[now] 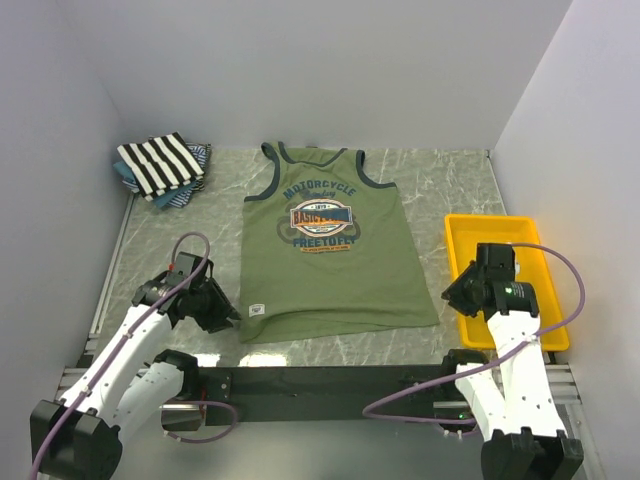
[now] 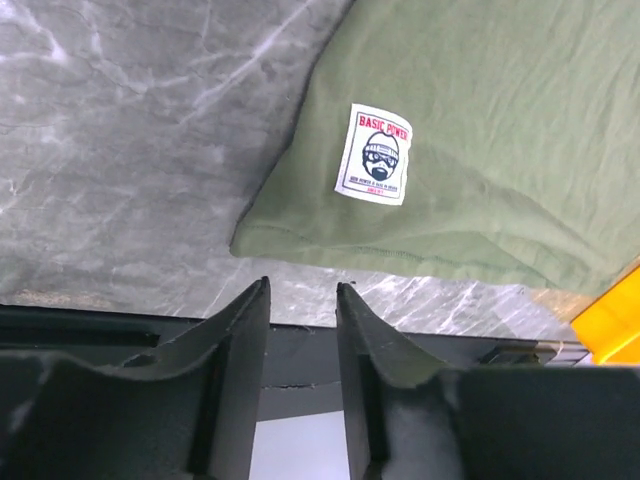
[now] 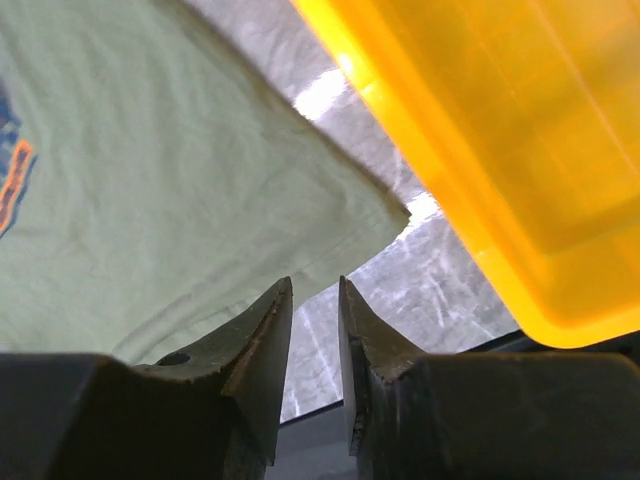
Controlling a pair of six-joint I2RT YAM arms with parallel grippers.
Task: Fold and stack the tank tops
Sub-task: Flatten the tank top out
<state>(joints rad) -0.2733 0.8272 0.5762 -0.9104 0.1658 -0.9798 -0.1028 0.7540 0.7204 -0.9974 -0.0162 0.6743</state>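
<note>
"Between the left pincer point(image 1: 222, 312) and the right pincer point(image 1: 450, 295), in the top view, the olive green tank top point(image 1: 330, 270) lies flat, print up, hem toward them. And the others?"

"Far ahead of the left pincer, folded: the striped tank top point(image 1: 160, 165) on the blue tank tops point(image 1: 128, 175)."

"The left wrist view?"

"Fingers a little apart, holding nothing. The hem corner with its white label point(image 2: 373, 155) is just ahead. If they catch only the upper layer, the cloth may open."

"The right wrist view?"

"Same small gap, empty. The other hem corner is just ahead, and the yellow tray point(image 3: 500, 150) is close on the right. A wide swing could knock it."
</note>
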